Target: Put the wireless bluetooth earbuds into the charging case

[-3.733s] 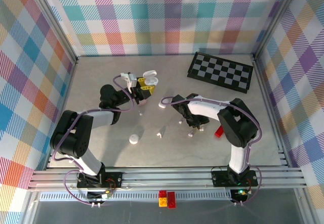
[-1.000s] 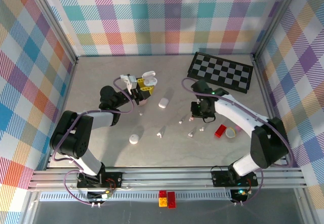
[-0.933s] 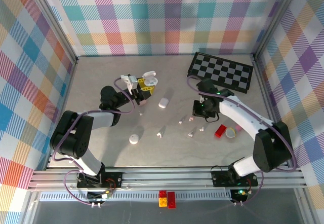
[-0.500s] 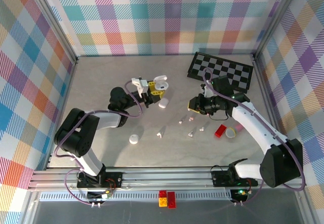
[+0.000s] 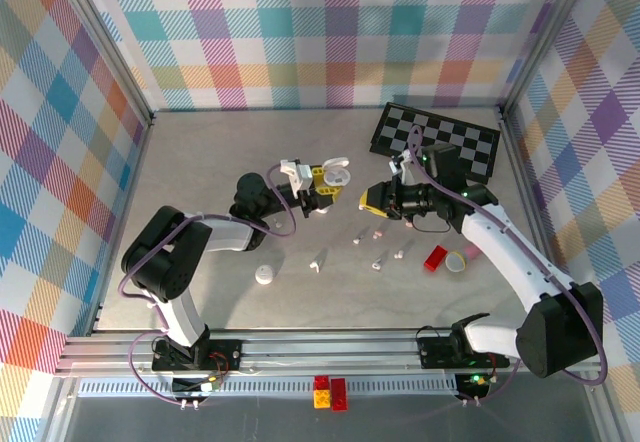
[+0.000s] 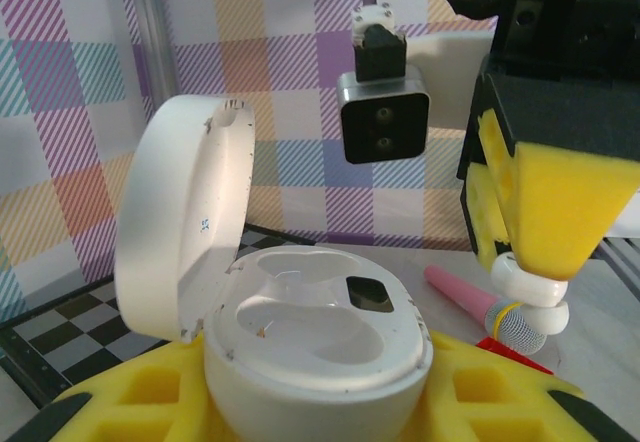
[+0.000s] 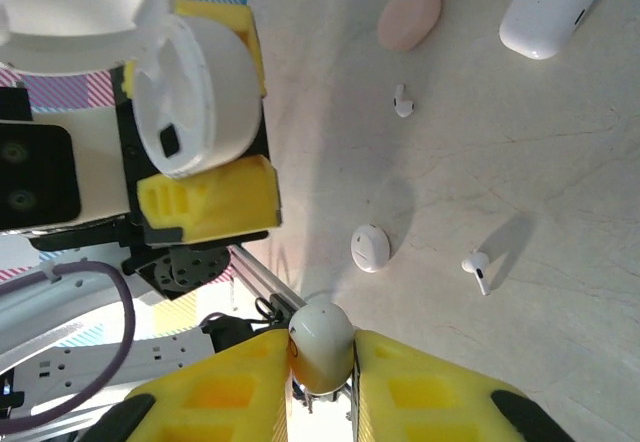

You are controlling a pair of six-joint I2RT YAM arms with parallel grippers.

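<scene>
L pincer (image 5: 322, 184) is clamped on the case (image 6: 312, 347), which is held up off the bench (image 5: 450, 307) with the lid (image 6: 185, 230) flipped open. Both sockets are seen empty in the L wrist view. R pincer (image 5: 377, 198) is pressed together on one white bud (image 7: 320, 344), pinched right at its tip.

Change: a few secs back R pincer was down among the loose buds (image 5: 378, 262), and the case was held further toward the L side. Since then R arm has been lifted and swung across, and L arm has been brought in toward centre. The 2 pincers are now near each other, not touching. The bud is hung just beside the case on its R-arm side, slightly below the rim. Seen from R pincer, the case is ahead and off to one side, open mouth toward it.

Meaning (judged): pick done, approach approx done, insertion not yet made. Next the bud is to be lined up over a socket, lowered and released. Bud orientation in the grip can't be read well, so a snag on the rim or a drop is possible. Other buds are left on the bench below R pincer, so the task is judged early.
</scene>
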